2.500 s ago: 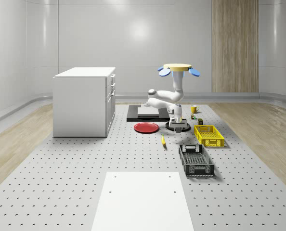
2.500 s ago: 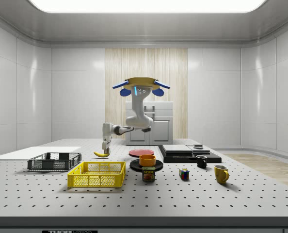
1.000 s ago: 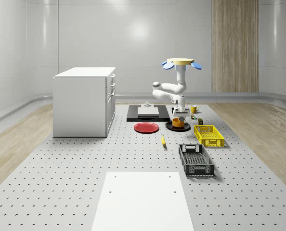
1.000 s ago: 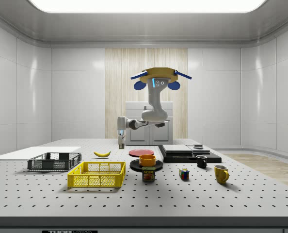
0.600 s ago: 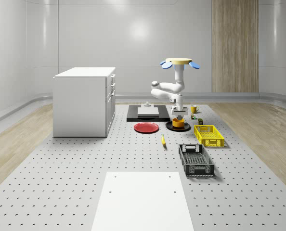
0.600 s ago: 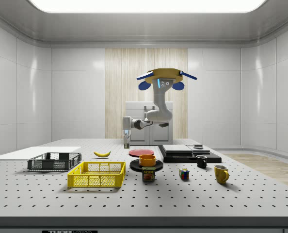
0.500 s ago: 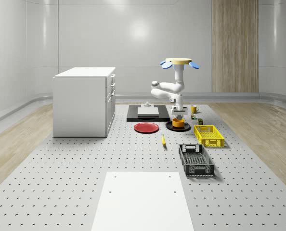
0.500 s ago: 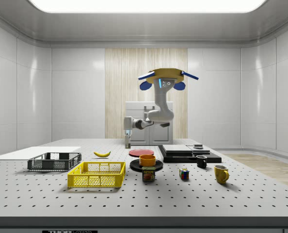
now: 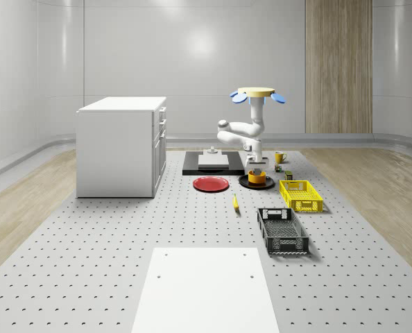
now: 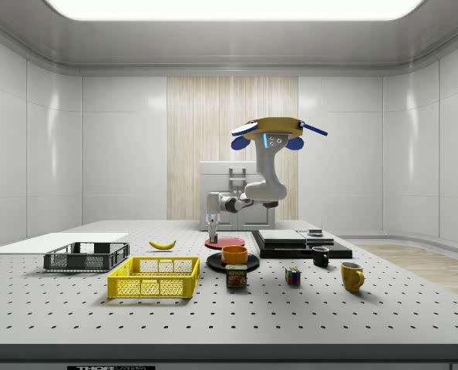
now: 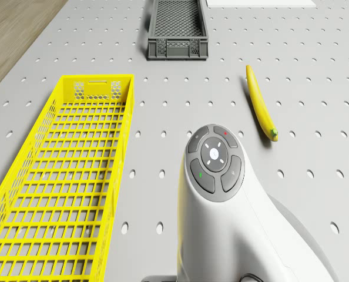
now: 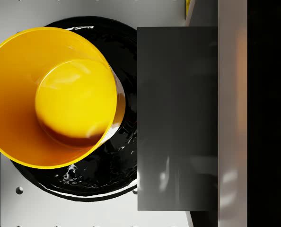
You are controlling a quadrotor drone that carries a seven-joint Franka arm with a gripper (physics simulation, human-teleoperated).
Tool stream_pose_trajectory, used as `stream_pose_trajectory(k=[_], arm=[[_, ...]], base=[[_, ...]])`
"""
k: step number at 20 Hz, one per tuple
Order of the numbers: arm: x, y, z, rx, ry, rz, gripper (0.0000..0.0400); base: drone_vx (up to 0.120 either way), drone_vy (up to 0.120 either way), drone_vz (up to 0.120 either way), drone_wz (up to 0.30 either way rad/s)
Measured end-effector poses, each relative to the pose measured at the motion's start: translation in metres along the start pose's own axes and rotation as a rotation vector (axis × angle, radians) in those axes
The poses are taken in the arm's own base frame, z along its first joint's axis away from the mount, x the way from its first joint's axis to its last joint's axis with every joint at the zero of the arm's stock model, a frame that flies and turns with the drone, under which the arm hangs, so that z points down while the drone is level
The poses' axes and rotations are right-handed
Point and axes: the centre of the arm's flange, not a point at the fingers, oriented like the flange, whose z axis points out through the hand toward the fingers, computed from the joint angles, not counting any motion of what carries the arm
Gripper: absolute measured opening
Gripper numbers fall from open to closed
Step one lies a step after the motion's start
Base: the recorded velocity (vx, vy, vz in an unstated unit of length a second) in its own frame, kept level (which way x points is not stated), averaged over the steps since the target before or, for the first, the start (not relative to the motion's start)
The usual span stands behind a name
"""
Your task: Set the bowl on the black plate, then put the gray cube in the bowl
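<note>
Orange bowl (image 12: 53, 97) sits empty on the black plate (image 12: 119, 156).

The drone (image 10: 277, 126) had a flat tan disc body, blue rotor blades and a glowing blue strip. Its arm (image 9: 242, 130) was glossy white with grey joints; the wrist (image 11: 214, 158) bore grey buttons.
</note>
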Motion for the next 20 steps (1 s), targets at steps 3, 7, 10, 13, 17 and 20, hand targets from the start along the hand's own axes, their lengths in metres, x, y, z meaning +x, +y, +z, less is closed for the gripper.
stream_pose_trajectory(k=[3,7,10,13,17,20], arm=[[0.0000,0.0000,0.0000,0.000,0.000,0.000,0.0250],[0.0000,0.0000,0.0000,0.000,0.000,0.000,0.0250],[0.0000,0.0000,0.0000,0.000,0.000,0.000,0.0250],[0.0000,0.0000,0.0000,0.000,0.000,0.000,0.0250],[0.0000,0.0000,0.0000,0.000,0.000,0.000,0.0250],[0.0000,0.0000,0.0000,0.000,0.000,0.000,0.0250]], base=[[-0.120,0.000,0.000,0.000],[-0.120,0.000,0.000,0.000],[-0.120,0.027,0.000,0.000],[-0.120,0.067,0.000,0.000],[-0.120,0.000,0.000,0.000],[-0.093,0.000,0.000,0.000]])
